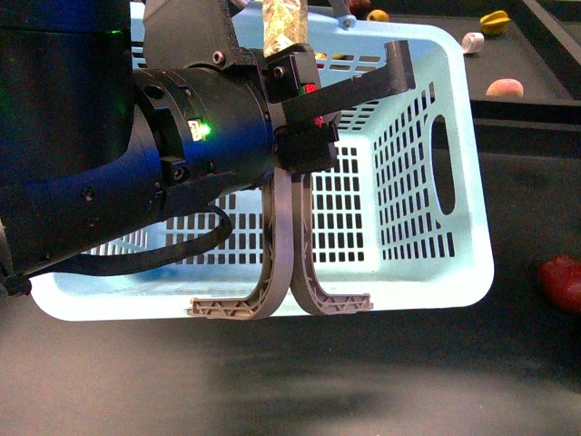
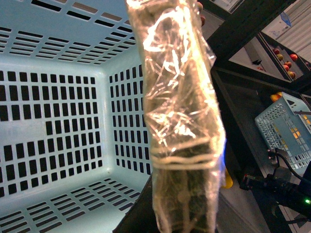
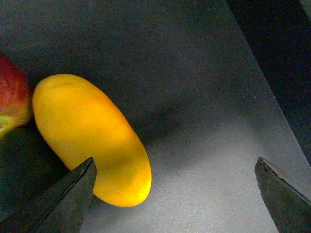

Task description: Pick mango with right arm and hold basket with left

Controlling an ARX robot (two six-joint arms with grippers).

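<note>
Right tool [image 3: 175, 165] hovers over the table [image 3: 204, 73], opened wide and empty. The mango [image 3: 92, 138], just beside a red fruit [image 3: 12, 92], lies off-centre toward one jaw, its long axis slanting across the gap. The right arm looks nearer, since the left tool [image 1: 343, 36] grips the basket [image 1: 472, 182] by its handles [image 1: 289, 245].

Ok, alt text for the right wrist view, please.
A yellow-orange mango lies on a dark grey surface, just by one fingertip of the open right claw, whose two dark tips stand wide apart with nothing gripped. A red fruit sits right beside the mango's far end, cut off by the picture's edge.
</note>
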